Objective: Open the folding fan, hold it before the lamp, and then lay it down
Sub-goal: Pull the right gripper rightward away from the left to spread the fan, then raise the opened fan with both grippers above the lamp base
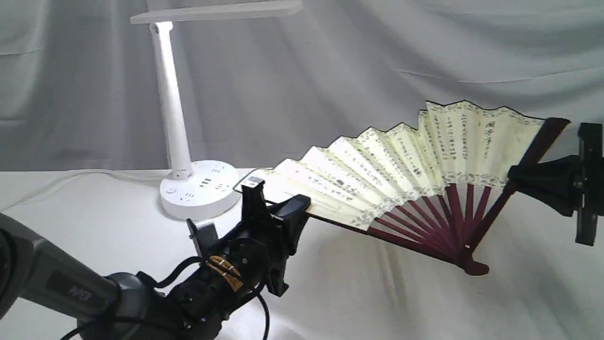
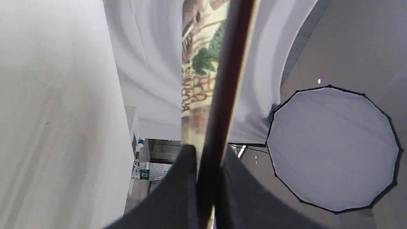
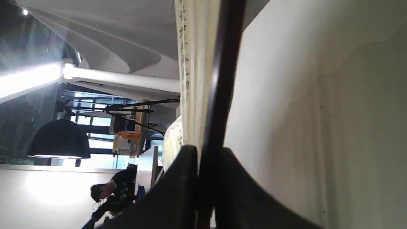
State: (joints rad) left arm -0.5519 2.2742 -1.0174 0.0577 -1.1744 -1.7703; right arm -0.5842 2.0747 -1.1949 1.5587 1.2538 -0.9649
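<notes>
Folding fan [image 1: 424, 156] is spread wide open, cream leaf with the black writing facing us, maroon ribs meeting at the pivot down by the white tablecloth [image 1: 368, 302]. Left gripper [image 1: 276, 200] is clamped tight on the left outer rib. Right gripper [image 1: 516, 177] is pinched on the right one, higher up. Lamp [image 1: 172, 118] stands at the left, its round base just beside the fan's left end.

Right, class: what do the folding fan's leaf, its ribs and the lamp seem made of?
Folding fan leaf: likely matte paper, thin and sharply pleated. Ribs: probably wood, dark maroon finish, thin flat slats. Lamp: seemingly smooth white plastic, moulded sockets in its base.
</notes>
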